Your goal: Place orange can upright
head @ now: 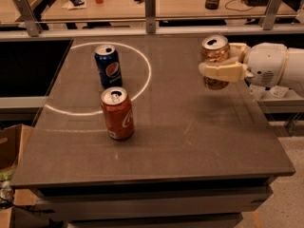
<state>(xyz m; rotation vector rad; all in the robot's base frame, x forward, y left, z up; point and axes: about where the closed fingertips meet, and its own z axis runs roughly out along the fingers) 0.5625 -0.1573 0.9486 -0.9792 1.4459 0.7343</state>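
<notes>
The orange can (214, 56), shiny copper with a silver top, is held upright above the right side of the dark table (190, 141). My gripper (219, 63) comes in from the right on a white arm and is shut on the can, its cream fingers (221, 72) wrapped around the middle. The can's base is several centimetres above the tabletop.
A blue Pepsi can (108, 66) stands inside a white circle marked on the table. A red-orange cola can (117, 113) stands in front of it. A rail with metal posts (150, 11) runs along the table's far edge. A cardboard box (12, 148) sits left on the floor.
</notes>
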